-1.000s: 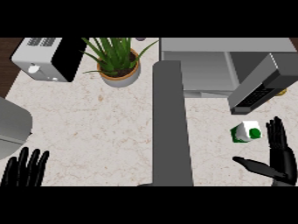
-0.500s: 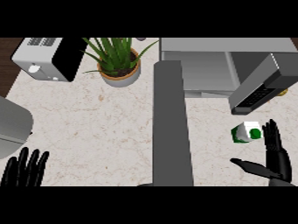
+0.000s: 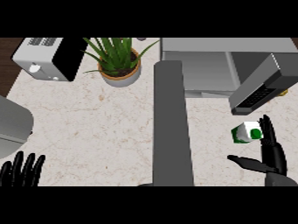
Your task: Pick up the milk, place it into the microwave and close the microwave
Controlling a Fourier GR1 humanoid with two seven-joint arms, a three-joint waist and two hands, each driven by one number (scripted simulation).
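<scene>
On the counter's right side, head view: milk (image 3: 247, 132) stands upright on the marble, just below the microwave's keypad panel and right of the door (image 3: 266, 85), which hangs open and swung out toward me. Microwave (image 3: 202, 65) cavity is clear to see behind it, so the target is ready.

Right hand (image 3: 272, 151) is what changed. A second ago it sat lower and a bit off the carton; now I've got it slid up and in, fingers straight and running along the carton's right face, touching or nearly so. Thumb sticks out left, below the carton, well apart from it. So the hand is spread open, nothing held yet. Carton hasn't shifted across the three frames, so no contact push so far.

My read: approach is basically done, next is closing thumb and fingers around the carton. Thumb needs to come up and across first; as it stands it would close under the carton, not on it. Risk is nudging the carton left or tipping it.

Left hand (image 3: 21, 170) at lower left edge, fingers straight up, resting, same as before.

Only one view, so that's all. Also on the counter: toaster (image 3: 48, 59), potted plant (image 3: 117, 61), both far from the work.
</scene>
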